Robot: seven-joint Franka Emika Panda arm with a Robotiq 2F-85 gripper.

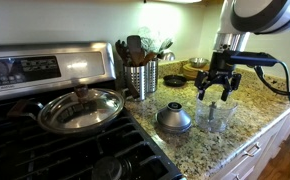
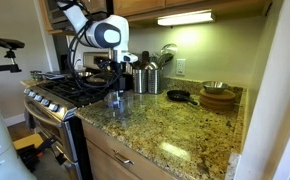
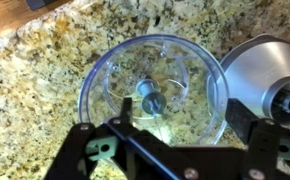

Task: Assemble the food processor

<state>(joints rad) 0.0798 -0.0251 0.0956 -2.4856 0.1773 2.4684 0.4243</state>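
Observation:
The food processor lies in two parts on the speckled granite counter. The silver dome-shaped top (image 1: 174, 118) stands by itself beside the clear plastic bowl (image 1: 215, 117). My gripper (image 1: 217, 92) hangs just above the bowl, open and empty. In the wrist view the clear bowl (image 3: 115, 75) with its centre spindle fills the middle, the dome top (image 3: 260, 75) sits at the right, and my open fingers (image 3: 183, 125) straddle the bowl's near rim. In an exterior view the gripper (image 2: 117, 85) is over the bowl (image 2: 116, 101) near the stove.
A wide steel pan with glass lid (image 1: 80, 108) sits on the stove. A perforated steel utensil holder (image 1: 140, 78) stands behind the dome. A small black pan (image 1: 174, 80) and a steel bowl on round wooden boards (image 1: 195, 68) are further back. The counter edge runs close to the bowl.

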